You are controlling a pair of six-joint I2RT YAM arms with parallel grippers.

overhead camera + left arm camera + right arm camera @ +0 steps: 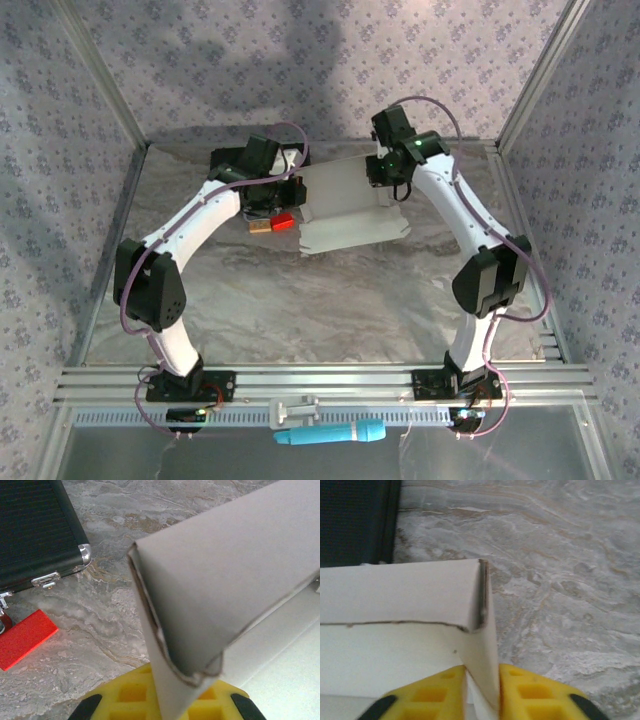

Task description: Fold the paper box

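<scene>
Paper box (345, 205) is sitting at the upper centre of the top view on the marbled table (300, 300), with its end walls standing up. Left gripper (167, 702) is pinching one wall between yellow fingers (127, 695), and right gripper (482, 690) is pinching the opposite wall. Black case (35, 530) and red block (22, 637) are lying at the left wrist view's left edge.

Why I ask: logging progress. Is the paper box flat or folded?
Partly folded: the paper box has end walls standing up, pinched in the left gripper and right gripper.

Bright even light (soft shadows); paper box (225, 580) blurred near lens.
</scene>
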